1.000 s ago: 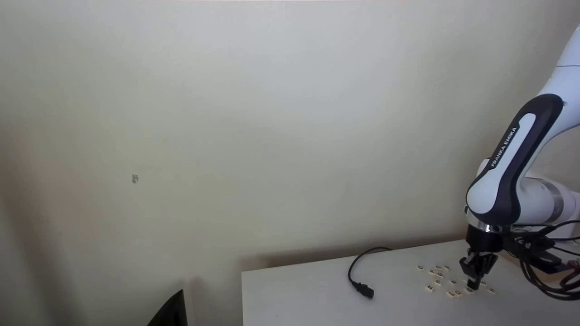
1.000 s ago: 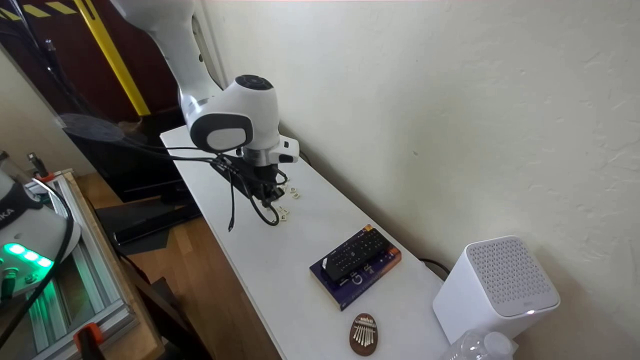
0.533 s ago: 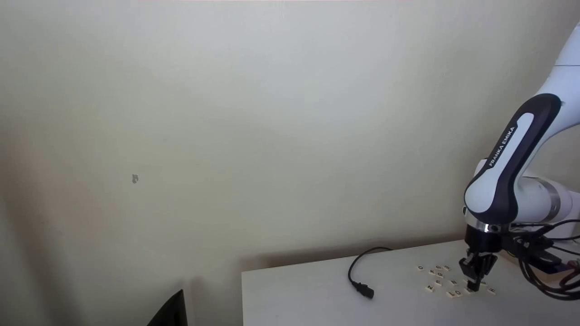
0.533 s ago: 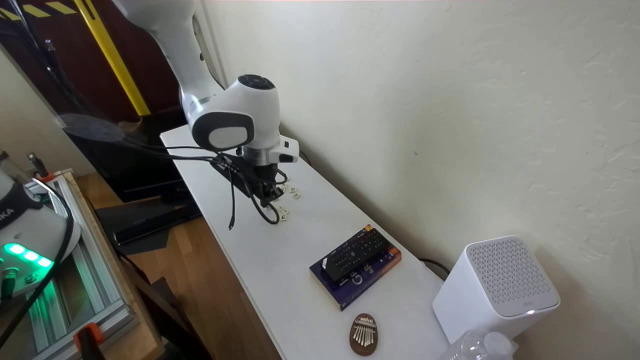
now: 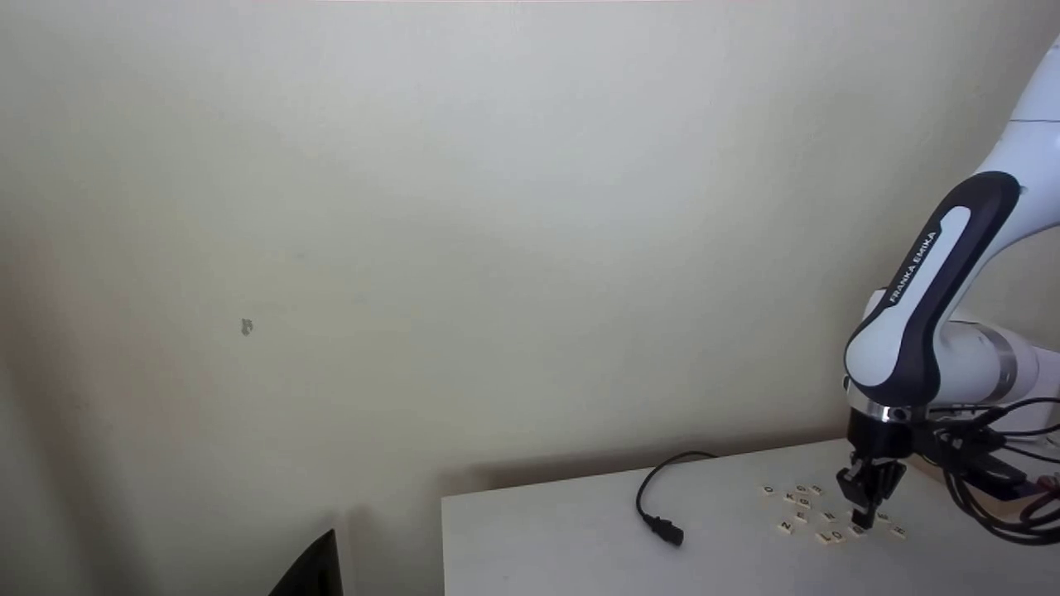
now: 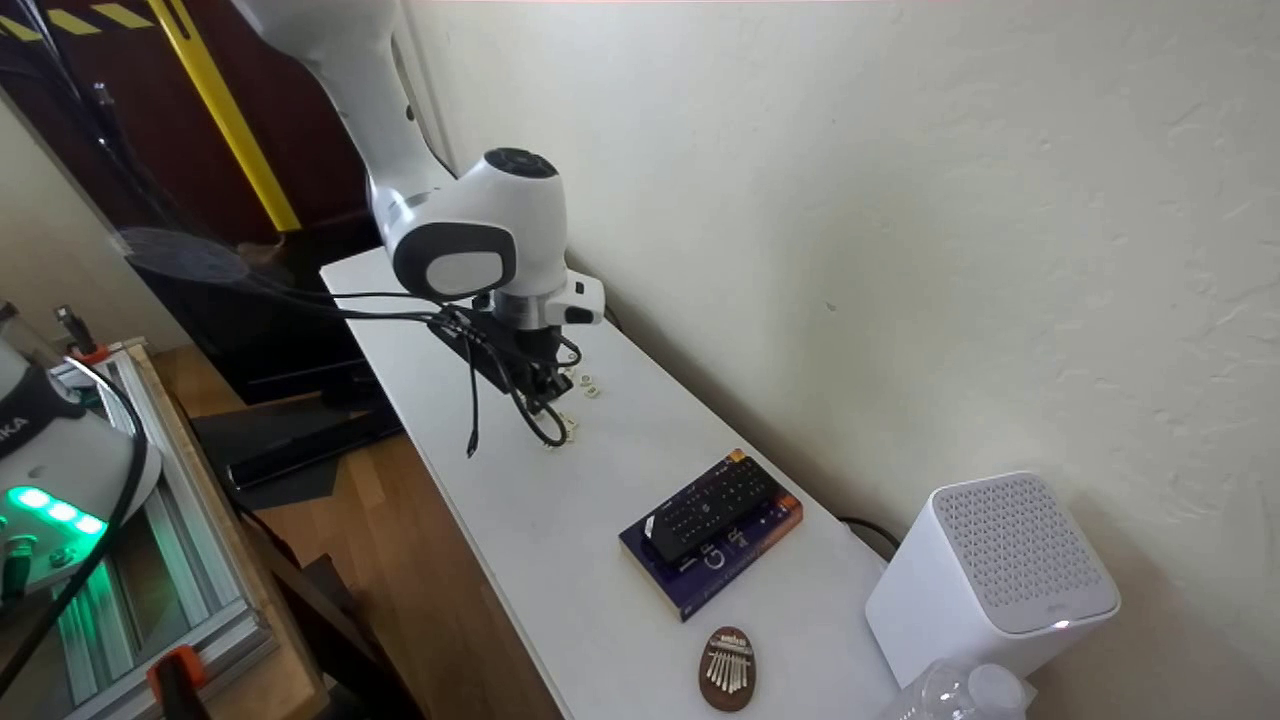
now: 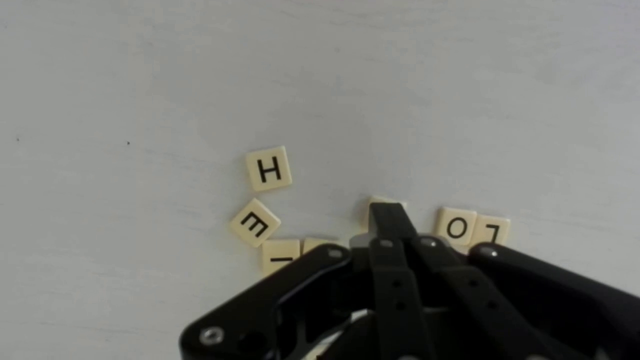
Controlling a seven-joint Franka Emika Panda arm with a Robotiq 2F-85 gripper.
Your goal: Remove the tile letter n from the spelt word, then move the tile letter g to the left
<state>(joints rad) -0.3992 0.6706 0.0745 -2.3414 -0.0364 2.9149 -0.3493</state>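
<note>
Tool [image 7: 392, 217] stands closed, no tile visibly gripped, masking most of the presumed g tile [image 7: 382, 199], apparently for nudging it toward the nearby O tile [image 7: 456, 226] and L tile [image 7: 491, 230], the presumed n tile [image 5: 785, 527] lying beyond them.

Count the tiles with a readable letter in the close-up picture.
5: H tile, E tile below it, I tile below that; at right, O tile beside L tile. The pincer partly hides others; more may be hidden.
</note>
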